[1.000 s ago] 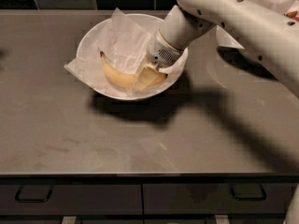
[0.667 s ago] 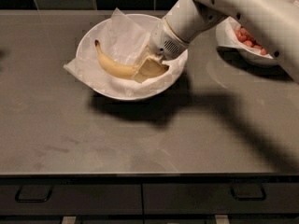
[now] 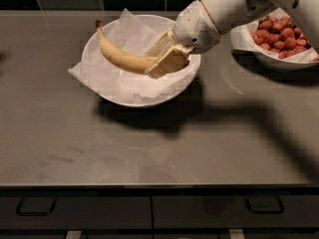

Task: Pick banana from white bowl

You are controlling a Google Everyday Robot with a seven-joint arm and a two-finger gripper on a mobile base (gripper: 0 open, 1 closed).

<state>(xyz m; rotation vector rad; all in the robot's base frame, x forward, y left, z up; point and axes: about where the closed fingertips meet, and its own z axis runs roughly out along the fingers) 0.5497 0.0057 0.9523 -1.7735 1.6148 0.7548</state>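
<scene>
The banana (image 3: 117, 55) is curved and yellow, with its dark stem tip pointing up and to the left. My gripper (image 3: 160, 59) is shut on its right end and holds it lifted above the white bowl (image 3: 106, 93). The bowl is wide and round, lined with crumpled white paper that hangs over its left rim. My white arm reaches in from the upper right, and its shadow falls on the counter below the bowl.
A second white paper-lined bowl (image 3: 249, 50) holding red strawberries (image 3: 279, 37) stands at the right rear, partly behind my arm. Both bowls rest on a dark grey counter (image 3: 149, 148) with drawers along its front edge. A dark tiled wall runs behind.
My gripper has risen with the banana in it. The banana has come up off the paper lining and its stem end now stands above the bowl's rim.
</scene>
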